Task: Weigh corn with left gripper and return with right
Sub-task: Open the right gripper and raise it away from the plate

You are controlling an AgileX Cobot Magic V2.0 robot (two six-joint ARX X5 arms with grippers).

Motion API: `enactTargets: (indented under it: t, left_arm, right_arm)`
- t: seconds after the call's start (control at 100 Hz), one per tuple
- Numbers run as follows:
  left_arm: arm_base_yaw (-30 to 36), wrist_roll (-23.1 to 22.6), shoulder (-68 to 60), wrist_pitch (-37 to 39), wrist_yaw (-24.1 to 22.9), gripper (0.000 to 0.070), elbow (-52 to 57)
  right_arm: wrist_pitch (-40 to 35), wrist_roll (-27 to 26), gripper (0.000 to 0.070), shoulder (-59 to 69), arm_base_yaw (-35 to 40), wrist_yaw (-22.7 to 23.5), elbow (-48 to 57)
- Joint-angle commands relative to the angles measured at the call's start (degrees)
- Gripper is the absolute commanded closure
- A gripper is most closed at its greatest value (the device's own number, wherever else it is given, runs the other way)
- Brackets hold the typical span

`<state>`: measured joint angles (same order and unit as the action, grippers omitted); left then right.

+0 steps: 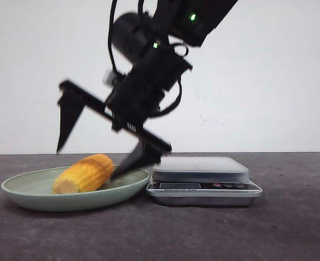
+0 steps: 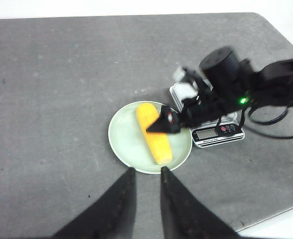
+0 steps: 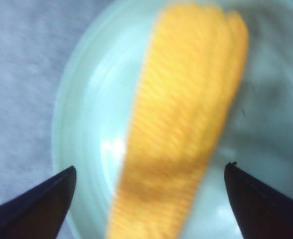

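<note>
The yellow-orange corn [image 1: 84,174] lies on its side in a pale green plate [image 1: 24,190] at the left. My right gripper [image 1: 87,163] hangs just above it, tilted, jaws wide open, one finger on each side of the cob and not touching it. In the right wrist view the corn [image 3: 186,99] fills the gap between the open fingers of the gripper [image 3: 150,167], with the plate [image 3: 86,99] beneath. My left gripper [image 2: 146,172] is high and far back from the plate [image 2: 124,139] and corn [image 2: 154,132], empty, fingers a narrow gap apart.
A silver digital scale [image 1: 201,168] with an empty platform stands just right of the plate; it also shows in the left wrist view [image 2: 219,133]. The right arm [image 2: 226,89] reaches over the scale. The dark table's edge [image 2: 281,216] runs near the scale.
</note>
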<state>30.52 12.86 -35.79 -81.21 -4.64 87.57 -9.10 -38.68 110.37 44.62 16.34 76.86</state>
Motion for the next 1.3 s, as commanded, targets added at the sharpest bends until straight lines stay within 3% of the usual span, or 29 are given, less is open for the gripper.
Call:
enactTargets:
  t: [0.0,0.04,0.07,0.12,0.17,0.21,0.35,0.47,0.64,0.83,0.95,1.1,1.29]
  left_arm:
    - [0.28,0.09,-0.44,-0.31,-0.33,0.0643,0.81]
    - [0.28,0.13,-0.44,-0.33,-0.33,0.0643,0.81]
    - [0.28,0.20,-0.44,-0.39,-0.33,0.0643,0.81]
    - [0.28,0.24,-0.44,-0.61,-0.33,0.0643,0.81]
    - [0.28,0.22,-0.44,-1.07,-0.33,0.0643,0.81]
    - [0.28,0.20,-0.44,-1.46,-0.33,0.0643,0.79]
    - [0.28,0.20,-0.37,-1.53,-0.33,0.0643,0.77]
    - [0.28,-0.02,-0.37,-1.53,-0.35,0.0643,0.77]
    - [0.28,-1.27,-0.35,-1.53,-0.35,0.0643,0.77]
    - [0.28,-0.79,-0.35,-1.51,-0.31,0.0643,0.74]
    - [0.28,0.22,-0.35,-1.46,-0.31,0.0643,0.79]
    - [0.28,0.22,-0.39,-1.42,-0.31,0.0643,0.79]
    - [0.28,0.22,-0.39,-1.42,-0.31,0.0643,0.79]
  right_arm:
    - [2.80,3.63,0.0086,-3.52,-0.79,-0.24,2.67]
    - [2.84,4.70,0.0105,-5.46,-1.38,-0.31,3.74]
    - [2.64,5.86,0.0166,-7.08,-1.75,-0.33,4.46]
    - [1.53,8.70,0.0373,-9.97,-2.05,-0.87,5.27]
    - [-1.11,12.61,0.0599,-13.66,-2.05,-4.24,5.35]
    - [-4.20,15.63,0.0700,-16.68,-1.75,-8.92,5.35]
    - [-13.92,19.89,0.0693,-26.12,1.79,-29.14,5.29]
    - [-15.80,25.59,0.0693,-34.58,4.96,-35.93,4.11]
    - [-15.89,32.92,0.0693,-47.21,10.84,-38.66,-0.11]
    - [-13.68,33.88,0.0693,-61.72,14.14,-43.32,-11.04]
    - [-12.55,35.69,0.0693,-69.09,14.19,-43.21,-16.90]
    - [-18.93,33.99,0.0693,-73.94,14.19,-43.39,-17.68]
    - [-19.50,33.99,0.0693,-77.90,14.19,-43.36,-17.62]
